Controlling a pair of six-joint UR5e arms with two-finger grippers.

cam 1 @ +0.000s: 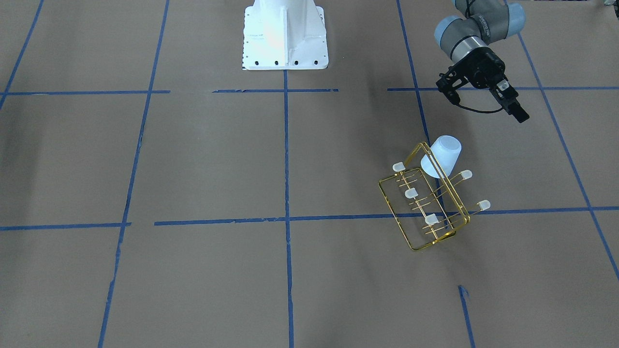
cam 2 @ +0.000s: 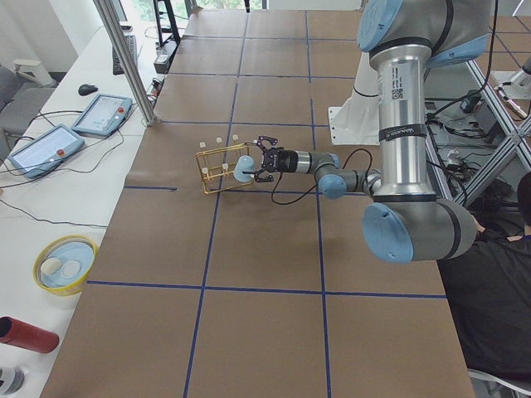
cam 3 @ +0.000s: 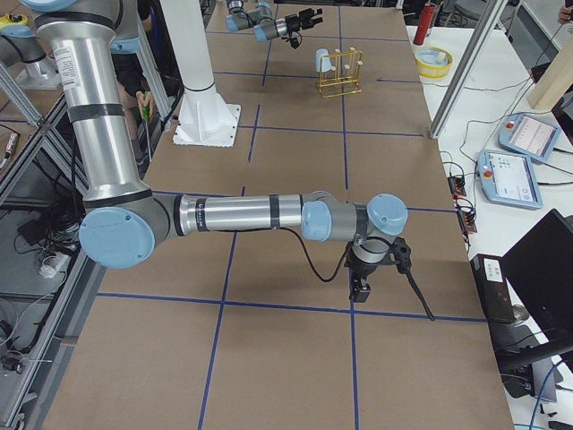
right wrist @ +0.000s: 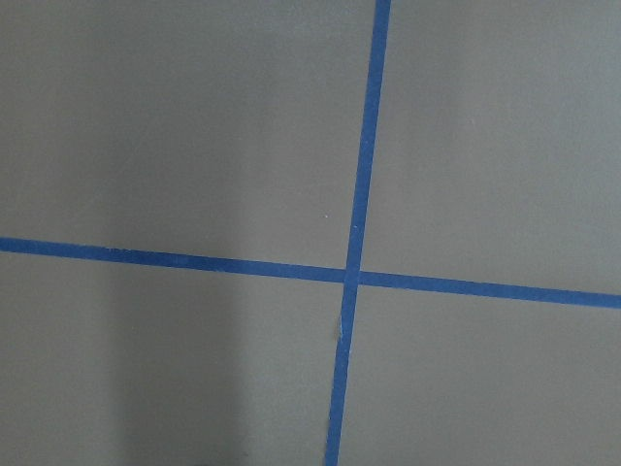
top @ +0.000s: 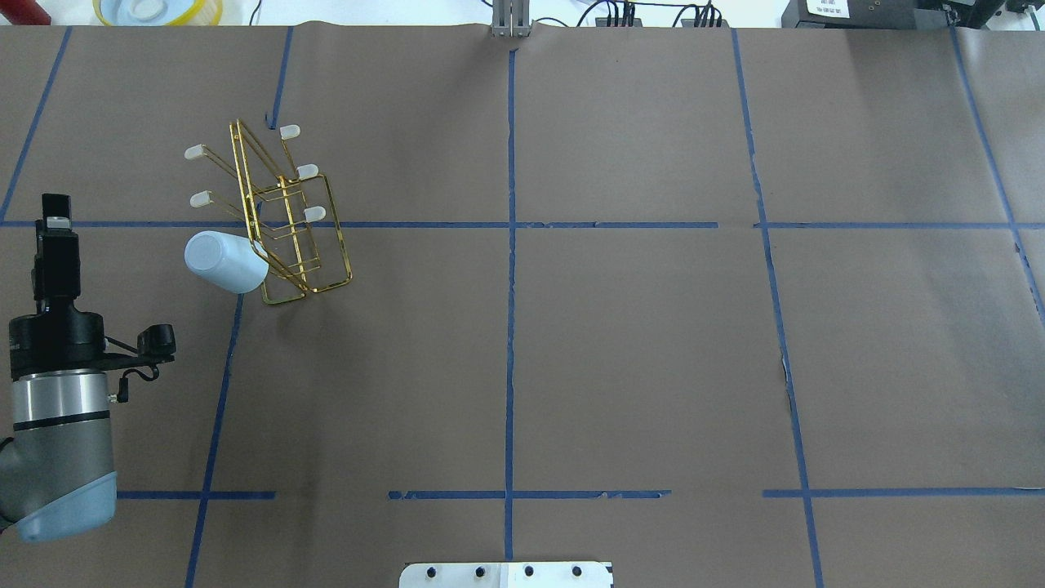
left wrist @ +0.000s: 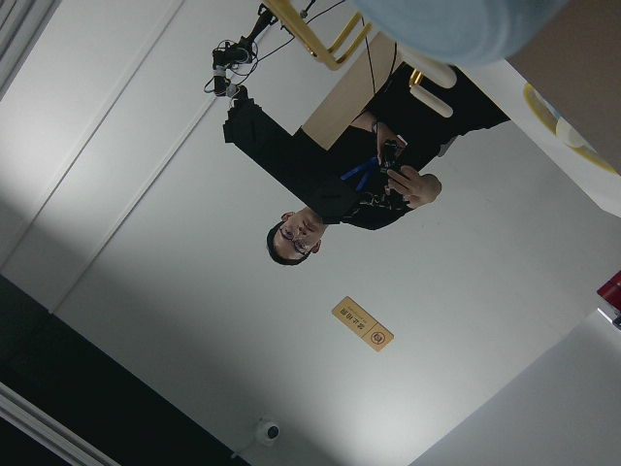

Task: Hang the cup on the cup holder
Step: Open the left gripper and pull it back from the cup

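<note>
The pale blue cup (cam 1: pixel 445 154) hangs tilted on a prong of the gold wire cup holder (cam 1: pixel 411 193), with its closed bottom pointing towards my left gripper. In the overhead view the cup (top: pixel 224 260) sits at the near left corner of the cup holder (top: pixel 314 214). My left gripper (top: pixel 57 208) is open and empty. It is level and clearly apart from the cup, and it also shows in the front-facing view (cam 1: pixel 517 113). The cup's edge (left wrist: pixel 456 24) fills the top of the left wrist view. My right gripper (cam 3: pixel 363 288) points down over bare table far away. It is open.
The white robot base (cam 1: pixel 285 34) stands at the table's middle edge. A yellow bowl (top: pixel 155 10) and a red cylinder (cam 2: pixel 25 334) lie on the side table beyond the cup holder. Teach pendants (cam 2: pixel 99 112) lie there too. A person (left wrist: pixel 310 223) stands across the table.
</note>
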